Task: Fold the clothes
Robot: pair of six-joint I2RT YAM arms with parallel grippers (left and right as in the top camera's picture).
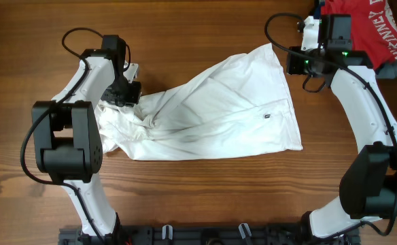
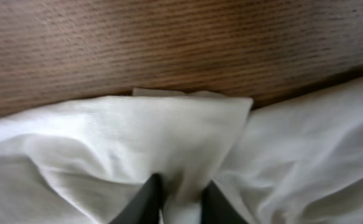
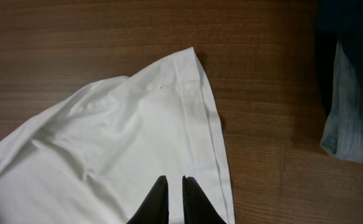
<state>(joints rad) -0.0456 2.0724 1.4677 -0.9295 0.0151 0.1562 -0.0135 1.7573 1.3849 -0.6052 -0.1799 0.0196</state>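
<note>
The clothes, a white T-shirt, lie spread across the middle of the table, bunched at the left end. My left gripper sits on that bunched end. In the left wrist view it is closing on a fold of the white fabric, which fills the gap between its dark fingers. My right gripper is at the shirt's far right corner. In the right wrist view it is shut, tips over the smooth cloth just inside the hem. I cannot tell whether it pinches any fabric. White lettering shows on the red garment.
A red garment with white lettering lies at the back right corner, behind the right arm. A blue folded garment lies on the wood to the right of the shirt's corner. Bare wooden table runs along the front.
</note>
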